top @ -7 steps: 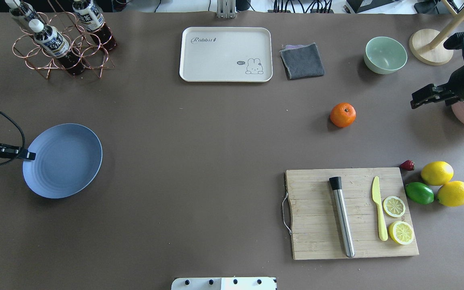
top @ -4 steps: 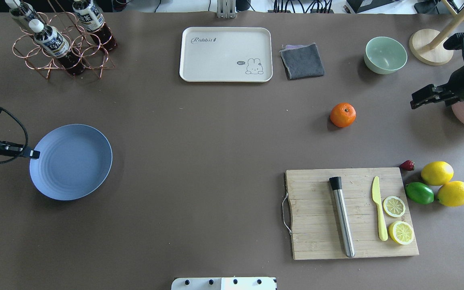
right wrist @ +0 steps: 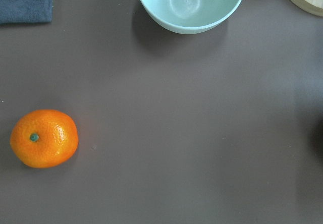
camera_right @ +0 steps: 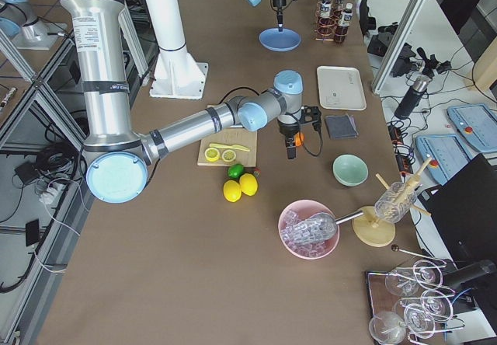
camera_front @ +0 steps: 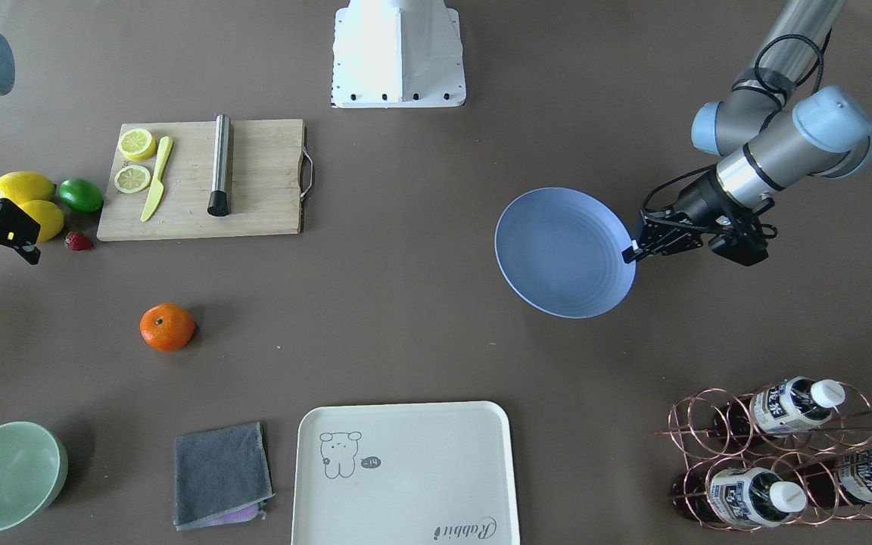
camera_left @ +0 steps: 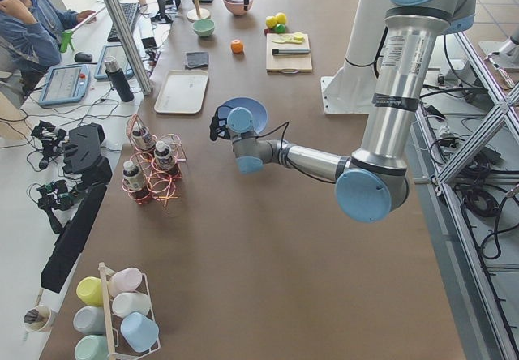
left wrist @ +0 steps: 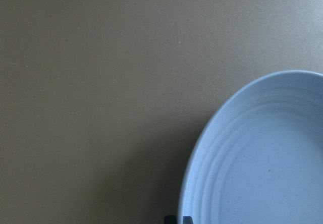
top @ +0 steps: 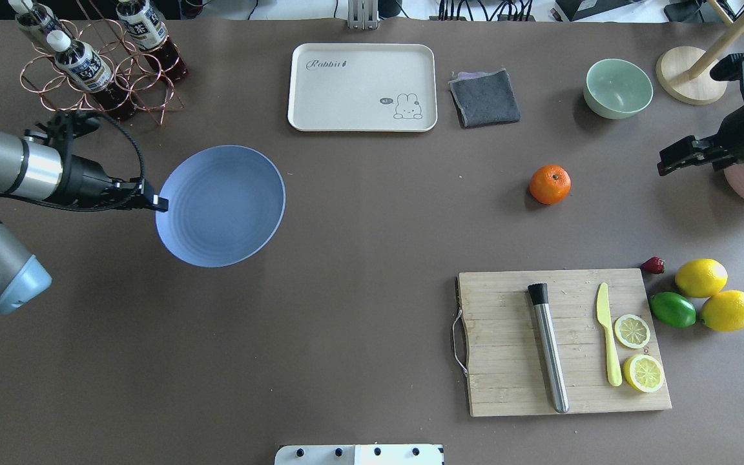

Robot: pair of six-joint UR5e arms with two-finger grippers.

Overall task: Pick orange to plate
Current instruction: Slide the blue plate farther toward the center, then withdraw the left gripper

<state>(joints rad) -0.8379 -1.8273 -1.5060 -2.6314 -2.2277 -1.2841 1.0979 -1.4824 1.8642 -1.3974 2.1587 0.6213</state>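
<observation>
So, we've got the left gripper [top: 160, 205] clamped tight on the rim of the plate [top: 220, 205], grabbing the edge that faces the robot's left. The blue plate is over the left-middle part of the table [top: 346, 258], near the copper bottle rack [top: 97, 71] and close to the cream tray [top: 362, 87]. In the left wrist view we see a dark shadow beside the plate's rim, but we can't tell for sure whether it touches the table.

Meanwhile the orange [top: 549, 184] just sits on the bare table over on the robot's right, between the green bowl [top: 617, 88] and the cutting board [top: 507, 342], touching neither. The grey cloth [top: 485, 97] is near it too.

The right gripper [top: 664, 166] hangs off to the orange's right, well apart from it, holding nothing. From the front view we'd say its fingers are spread wide. Its wrist camera catches the orange in the lower left corner, stem dimple up, with the bowl at the top.
</observation>
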